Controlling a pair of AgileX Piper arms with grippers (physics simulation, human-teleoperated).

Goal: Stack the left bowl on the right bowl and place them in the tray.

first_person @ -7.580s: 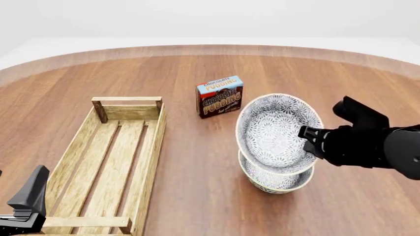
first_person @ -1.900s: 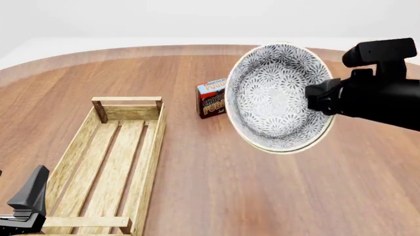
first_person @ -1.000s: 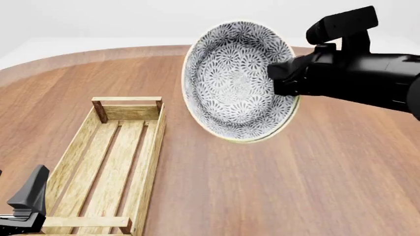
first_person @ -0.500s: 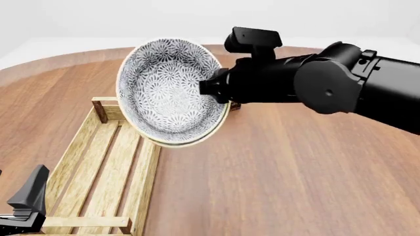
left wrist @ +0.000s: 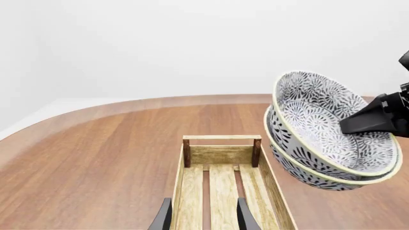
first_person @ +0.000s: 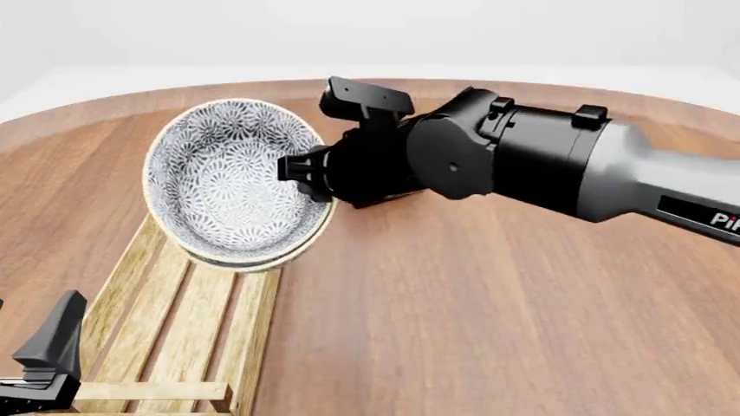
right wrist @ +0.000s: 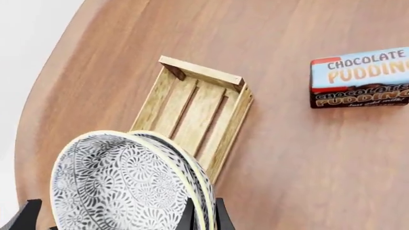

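The two patterned bowls are nested one inside the other and held tilted in the air, their inside facing the camera. My right gripper is shut on their rim. In the front view they hang over the far end of the light-wood tray and hide its end bar. The right wrist view has the bowls close up and the tray below them. In the left wrist view the bowls hang to one side of the tray. My left gripper stays open by the tray's near end, holding nothing.
A chocolate pudding box lies on the wooden table to the right of the tray; in the front view my right arm hides it. The round table's far edge curves behind the bowls.
My right arm has carried the nested bowls leftward and a little lower, from mid-table to over the tray's far end. The left gripper has not moved.
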